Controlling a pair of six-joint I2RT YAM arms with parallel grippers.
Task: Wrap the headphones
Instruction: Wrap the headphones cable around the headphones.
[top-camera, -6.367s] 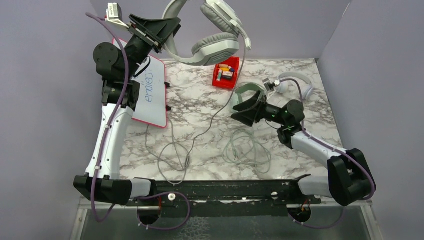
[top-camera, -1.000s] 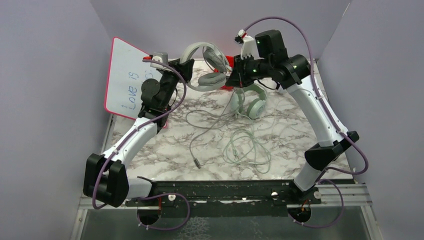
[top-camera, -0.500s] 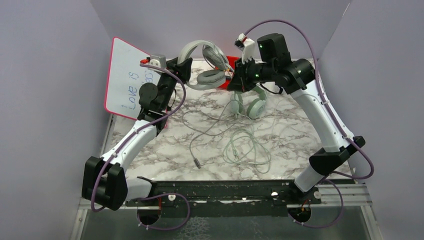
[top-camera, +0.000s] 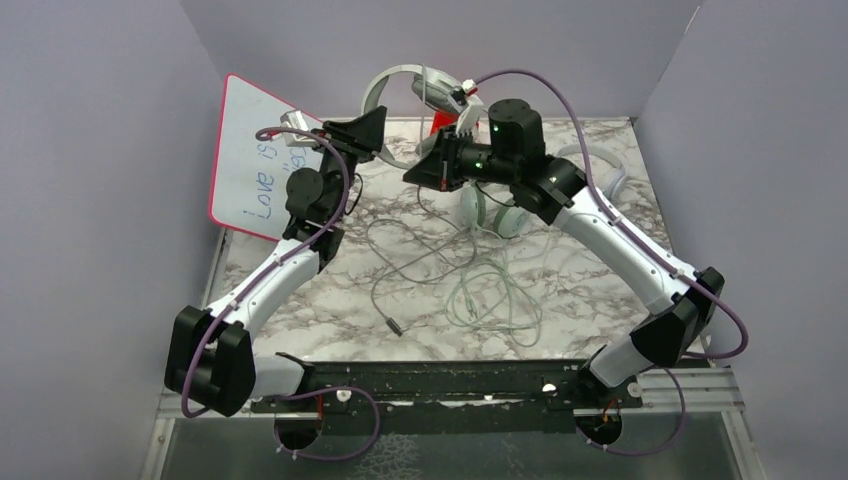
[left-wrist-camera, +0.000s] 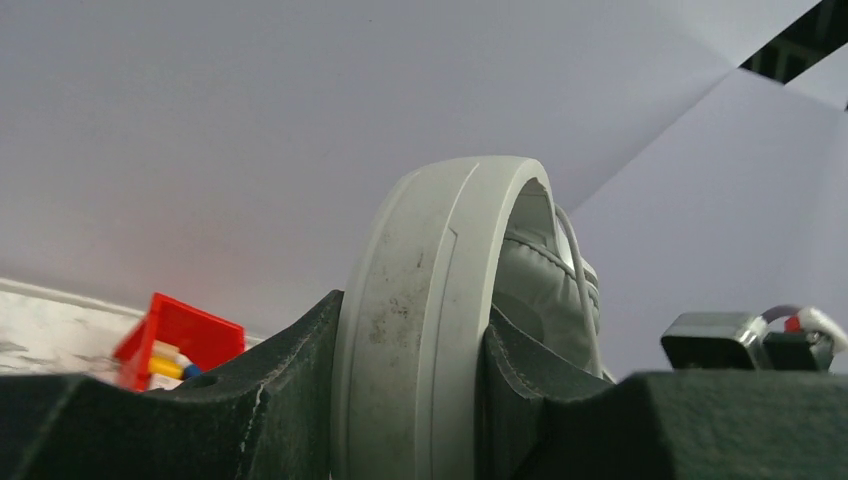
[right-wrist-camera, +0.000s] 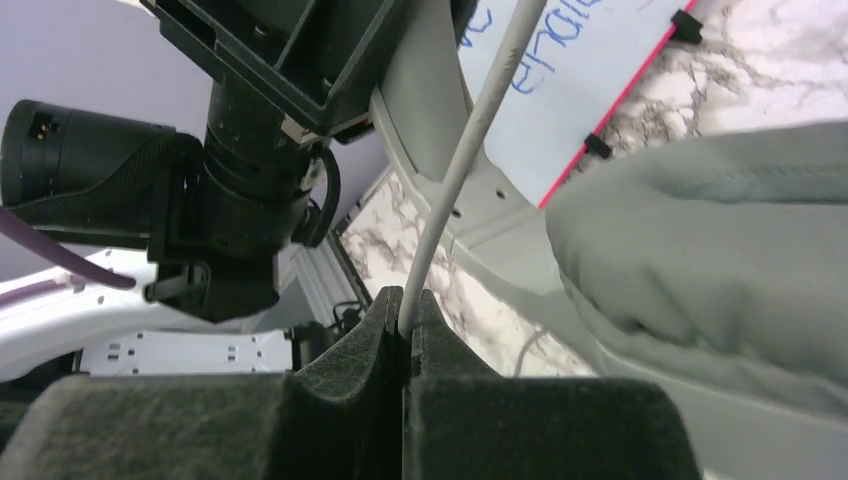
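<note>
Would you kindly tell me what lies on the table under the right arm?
The mint-green headset lies there on the marble table, two earcups showing beside the right arm. Its headband is covered by the arm, so I cannot see it.

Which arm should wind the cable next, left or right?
Right. The right gripper is shut on the cable of the grey headset, ready to loop it. The left gripper is clamped on the headband, holding the headset up.

Left claw (top-camera: 370, 128), right claw (top-camera: 420, 171), both clenched.
</note>
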